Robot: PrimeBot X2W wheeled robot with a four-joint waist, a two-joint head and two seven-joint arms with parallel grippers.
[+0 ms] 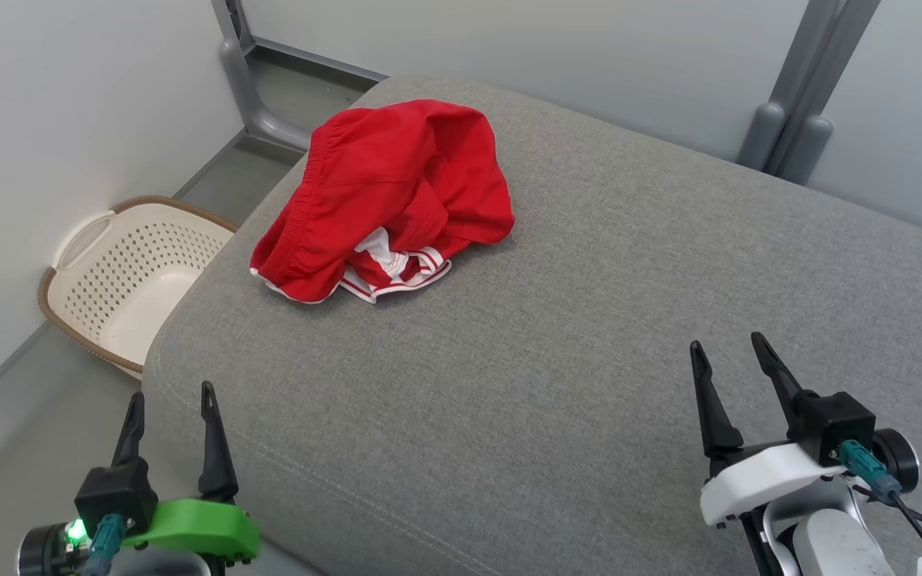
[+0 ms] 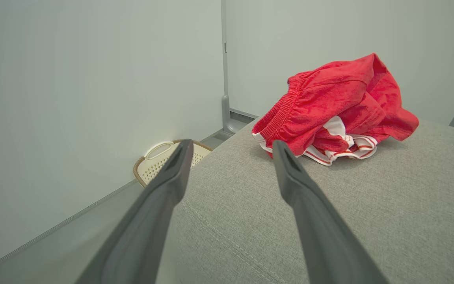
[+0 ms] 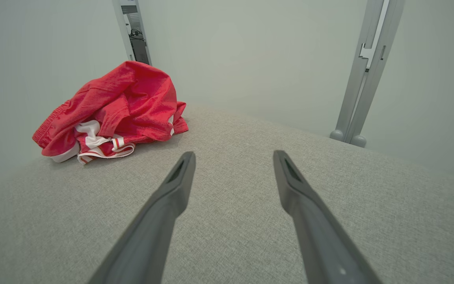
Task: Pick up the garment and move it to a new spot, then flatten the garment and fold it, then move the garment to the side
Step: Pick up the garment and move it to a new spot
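Note:
The garment (image 1: 385, 196) is a pair of red shorts with white trim, lying crumpled in a heap at the far left of a grey cushioned surface (image 1: 573, 336). The same heap appears as the garment (image 2: 333, 106) in the left wrist view and the garment (image 3: 112, 108) in the right wrist view. My left gripper (image 1: 171, 394) hangs at the near left corner, open and empty, well short of the shorts. At the near right my right gripper (image 1: 729, 344) is also open with nothing between its fingers, far from the heap.
A cream perforated laundry basket (image 1: 121, 280) stands on the floor left of the cushion, against the wall. Grey metal frame posts (image 1: 797, 112) rise behind the far edge. The cushion drops off at its left and near edges.

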